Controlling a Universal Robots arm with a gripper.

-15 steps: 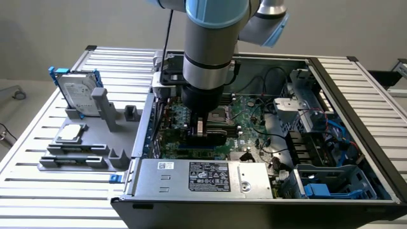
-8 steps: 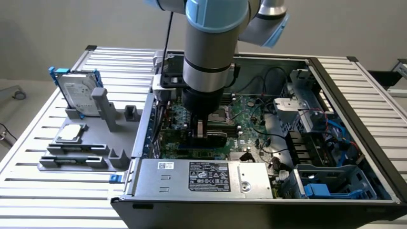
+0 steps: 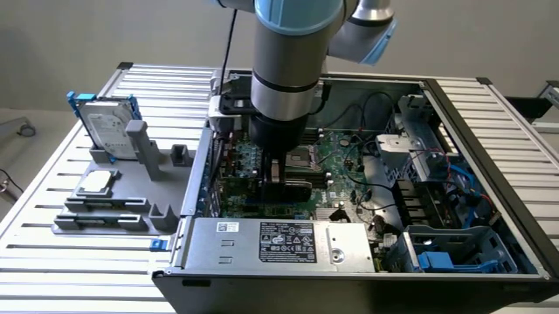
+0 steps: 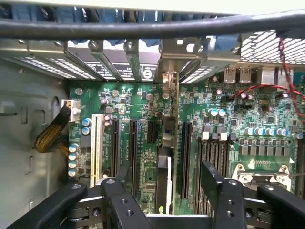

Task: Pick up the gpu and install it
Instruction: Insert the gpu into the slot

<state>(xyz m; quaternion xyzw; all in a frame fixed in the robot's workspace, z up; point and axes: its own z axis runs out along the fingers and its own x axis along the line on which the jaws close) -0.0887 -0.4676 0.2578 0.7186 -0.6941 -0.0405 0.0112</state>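
While the black claw (image 4: 167,174) hangs low over the board, its two black fingers (image 4: 217,183) stand apart, a gap on each side of the gpu (image 4: 163,186), gripping nothing. From the wrist, that thin flat card is caught edge-on: a dark cover with a pale strip along it. It stands upright in a long slot of the green motherboard (image 4: 228,124), its silver end bracket (image 4: 167,71) up against the slotted rear wall.

Over to the exterior view: the silver power supply box (image 3: 279,245) sits nearest. Behind it the grey-and-blue arm (image 3: 284,65) plunges straight down into the open black computer case (image 3: 349,294). Off to that view's left, a grey tray (image 3: 127,171) carries a silver hard drive in a blue frame (image 3: 109,127) and a small square silver chip (image 3: 98,181).
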